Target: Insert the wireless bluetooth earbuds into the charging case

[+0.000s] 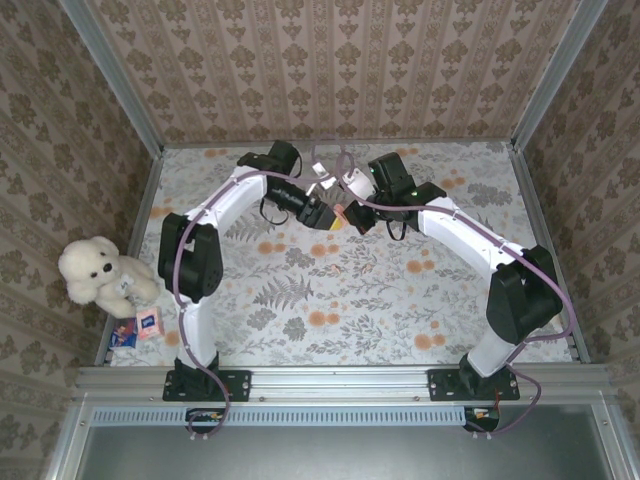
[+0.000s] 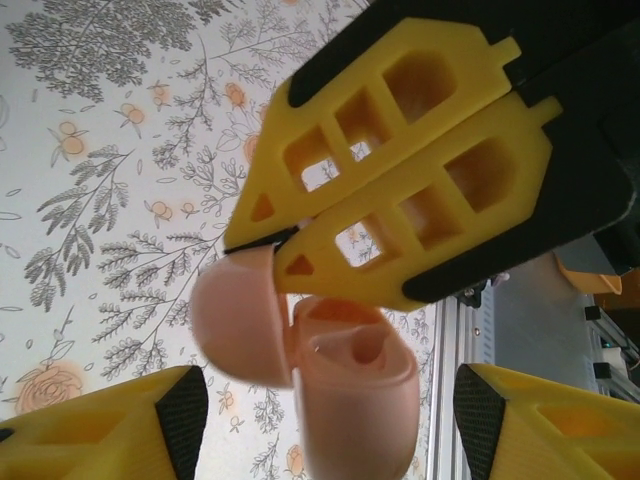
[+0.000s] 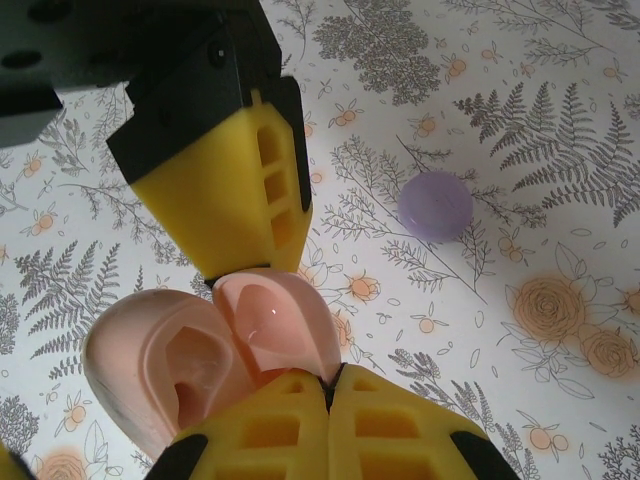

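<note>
The left pincer (image 2: 330, 425) is held wide. Its two yellow fingers (image 2: 120, 430) are seen at the lower corners of its own wrist view, well apart, with a gap left on each side of what lies between them. Between those fingers, just ahead of the tips, the pink charging case (image 2: 355, 400) is found, its lid (image 2: 238, 318) swung open to one side. A hollow is seen in the body of the case. Whether an earbud lies in it cannot be told.

The right pincer (image 2: 262, 250) is closed, and the rim of the lid is pinched at the very tips of its pressed-together fingers. In the right wrist view the lid is seen directly at those tips, with the body of the case just beside it. One finger of the left pincer is seen opposite, its tip at the seam where lid and body meet. Whether it touches there cannot be told.

A small round purple object (image 3: 435, 203) is seen on the flowered table (image 3: 560, 120), beyond the right pincer's tips and well apart from the case.

From above, the two pincers are seen tip to tip. A white plush bear (image 1: 95, 272) and a small packet (image 1: 148, 322) are seen well apart from both, out beside the left arm.
</note>
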Robot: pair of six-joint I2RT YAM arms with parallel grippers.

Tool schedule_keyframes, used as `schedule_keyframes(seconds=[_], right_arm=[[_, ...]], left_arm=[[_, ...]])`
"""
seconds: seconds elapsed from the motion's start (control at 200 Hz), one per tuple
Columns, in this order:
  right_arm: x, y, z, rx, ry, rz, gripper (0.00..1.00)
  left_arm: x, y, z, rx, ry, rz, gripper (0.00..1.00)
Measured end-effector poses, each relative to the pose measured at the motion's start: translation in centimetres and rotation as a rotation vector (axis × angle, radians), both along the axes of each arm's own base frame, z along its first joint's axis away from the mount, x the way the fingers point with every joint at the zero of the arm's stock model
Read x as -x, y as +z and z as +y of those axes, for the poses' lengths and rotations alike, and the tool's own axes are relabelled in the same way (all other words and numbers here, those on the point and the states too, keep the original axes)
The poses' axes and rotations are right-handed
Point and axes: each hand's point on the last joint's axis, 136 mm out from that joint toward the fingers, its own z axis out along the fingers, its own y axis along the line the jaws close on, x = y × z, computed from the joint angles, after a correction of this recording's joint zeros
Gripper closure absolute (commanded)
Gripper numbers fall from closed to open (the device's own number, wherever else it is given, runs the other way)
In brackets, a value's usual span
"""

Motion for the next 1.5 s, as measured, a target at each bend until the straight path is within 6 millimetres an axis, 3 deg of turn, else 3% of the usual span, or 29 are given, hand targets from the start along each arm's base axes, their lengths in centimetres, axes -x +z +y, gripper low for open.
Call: schedule_keyframes(seconds=[0.875, 0.99, 1.135, 1.325, 1.5], right_arm=[[0.1, -0.2, 0.2, 0.013, 0.022, -0.006, 1.0], [0.1, -0.2, 0.2, 0.016, 0.02, -0.007, 1.0], [0.1, -0.3, 0.1, 0.022, 0.016, -0.005, 1.0], [-0.5, -0.1, -0.5, 0.029, -0.017, -0.012, 0.68], [-1.2, 0.2, -1.8, -0.004, -0.076, 0.013, 0.59]], left_arm=[[0.1, -0.1, -0.2, -0.002, -0.01, 0.002, 0.63], [0.1, -0.1, -0.2, -0.001, -0.012, 0.006, 0.75], [0.1, -0.1, -0.2, 0.0, -0.012, 0.006, 0.84], [-0.2, -0.1, -0.1, 0.014, -0.006, -0.007, 0.92], [-0.3, -1.0, 0.5, 0.023, 0.017, -0.009, 1.0]])
